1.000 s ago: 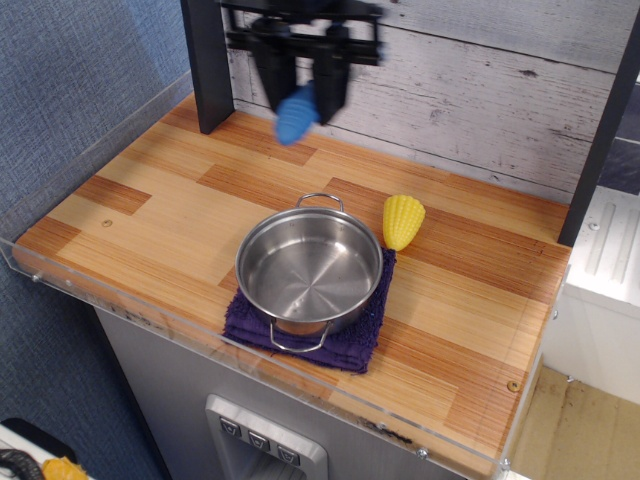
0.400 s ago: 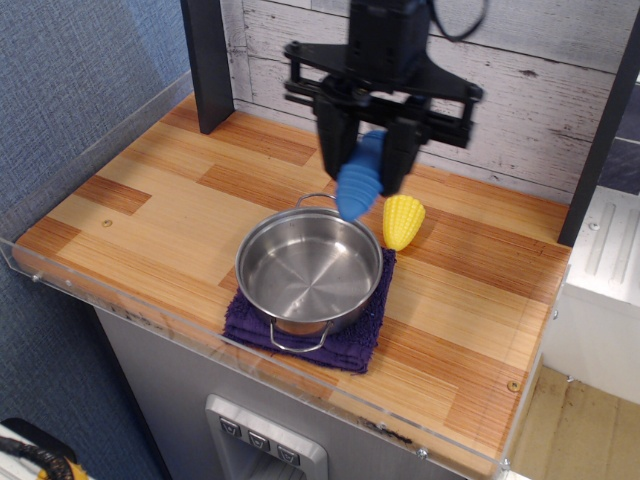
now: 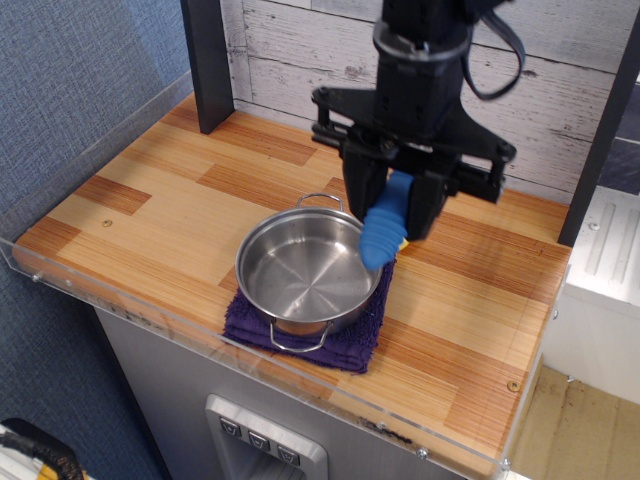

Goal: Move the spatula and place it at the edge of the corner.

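My gripper point(image 3: 397, 196) is shut on the spatula point(image 3: 383, 232), whose thick ribbed blue handle hangs down between the fingers. The grey pronged head is hidden inside the gripper. The spatula hangs in the air over the right rim of the steel pot point(image 3: 305, 271). The corner point(image 3: 513, 386) with the small round screw mark and clear plastic rim is at the front right of the striped wood tabletop, well away from my gripper.
The pot stands on a purple cloth point(image 3: 340, 343). The yellow toy corn is almost wholly hidden behind my gripper. A dark upright post point(image 3: 208, 62) stands at the back left. Clear plastic rims point(image 3: 300, 372) edge the tabletop's front and right.
My gripper has carried the spatula from the back of the table, forward and to the right, and lower, to the pot's right rim. It now covers the corn.
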Available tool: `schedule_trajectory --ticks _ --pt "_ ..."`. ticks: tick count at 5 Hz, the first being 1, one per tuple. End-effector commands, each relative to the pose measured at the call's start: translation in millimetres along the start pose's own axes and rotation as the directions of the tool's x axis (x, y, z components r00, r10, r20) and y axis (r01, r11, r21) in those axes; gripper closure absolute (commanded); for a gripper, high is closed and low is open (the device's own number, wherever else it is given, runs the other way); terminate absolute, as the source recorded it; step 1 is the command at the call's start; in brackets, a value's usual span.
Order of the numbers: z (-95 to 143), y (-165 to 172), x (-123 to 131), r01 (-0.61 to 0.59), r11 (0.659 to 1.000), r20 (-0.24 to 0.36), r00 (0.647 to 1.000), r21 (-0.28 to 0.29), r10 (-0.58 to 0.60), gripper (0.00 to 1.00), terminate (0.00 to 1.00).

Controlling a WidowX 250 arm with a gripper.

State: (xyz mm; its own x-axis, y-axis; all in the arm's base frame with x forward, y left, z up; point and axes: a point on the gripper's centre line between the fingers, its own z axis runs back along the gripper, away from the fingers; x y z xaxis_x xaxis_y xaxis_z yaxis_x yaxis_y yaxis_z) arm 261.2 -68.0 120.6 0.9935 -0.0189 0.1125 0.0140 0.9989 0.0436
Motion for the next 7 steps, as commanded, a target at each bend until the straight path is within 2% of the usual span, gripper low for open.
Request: schedule_trajectory --ticks 1,2,3,4,6,7 --pt "-29.8 -9.8 8.3 0.012 0.999 0.012 1.0 -0.051 -0.012 1.0 0.0" --pt "-55.2 -17.1 9.6 0.018 0.995 -0.035 0.999 -0.1 -0.021 1.0 0.0" --pt "-75.0 -23.2 12.2 0.004 0.994 -0.051 0.999 -0.108 -0.01 1.0 0.0" --pt "-88.4 -27.2 17.3 0.0 0.992 -0.067 0.998 -0.129 -0.009 1.0 0.0" --pt "-109.6 -37.3 13.2 0.065 0.986 -0.092 0.993 -0.153 -0.08 1.0 0.0" --pt "-112.1 -35.0 12.2 0.055 0.986 -0.102 0.992 -0.158 -0.072 1.0 0.0"
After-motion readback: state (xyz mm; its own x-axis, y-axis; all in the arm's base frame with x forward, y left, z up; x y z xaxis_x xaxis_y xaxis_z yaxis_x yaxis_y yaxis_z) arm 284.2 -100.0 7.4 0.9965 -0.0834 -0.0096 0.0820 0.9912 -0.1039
